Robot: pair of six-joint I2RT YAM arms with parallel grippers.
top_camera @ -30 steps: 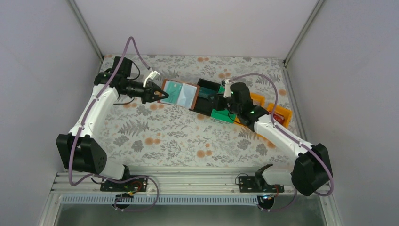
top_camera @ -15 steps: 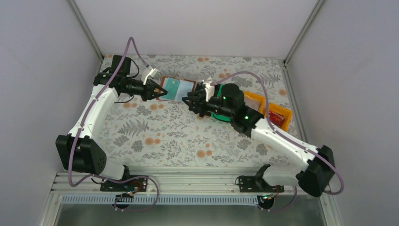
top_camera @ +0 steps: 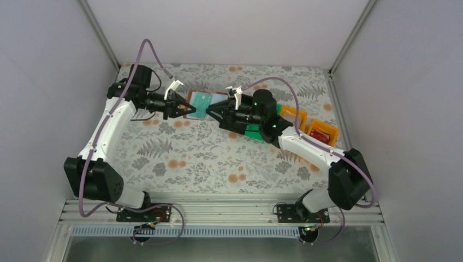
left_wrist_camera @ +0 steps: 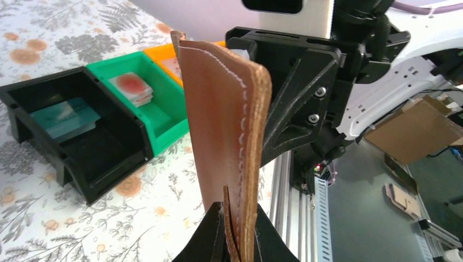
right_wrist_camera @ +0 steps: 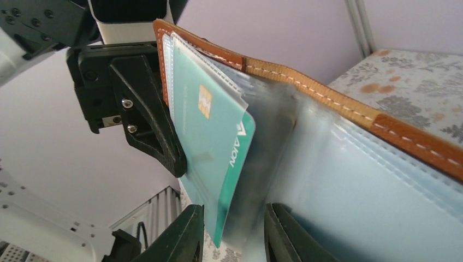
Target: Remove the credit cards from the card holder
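The brown card holder [top_camera: 203, 103] hangs open above the table's far middle, its pale blue-grey inside [right_wrist_camera: 349, 180] facing the right wrist camera. My left gripper [top_camera: 185, 109] is shut on its left edge; the leather [left_wrist_camera: 224, 120] stands upright out of the pinched fingertips. A teal credit card [right_wrist_camera: 218, 147] sticks out of a clear slot. My right gripper [right_wrist_camera: 235, 229] is open, and the card's lower corner lies between its fingers with a gap on each side. A teal card [left_wrist_camera: 65, 120] lies in the black bin and a red-marked card [left_wrist_camera: 131, 87] in the green bin.
A row of bins runs right of the card holder: a black bin [left_wrist_camera: 33, 103], a green bin [top_camera: 254, 132] and two orange bins [top_camera: 292, 114] [top_camera: 323, 131]. The right arm reaches over the black and green ones. Grey walls close in the floral table on three sides.
The right arm swung left from over the bins up to the card holder, and its jaws have narrowed around the teal card's corner. The left gripper kept its hold and lifted the holder slightly.
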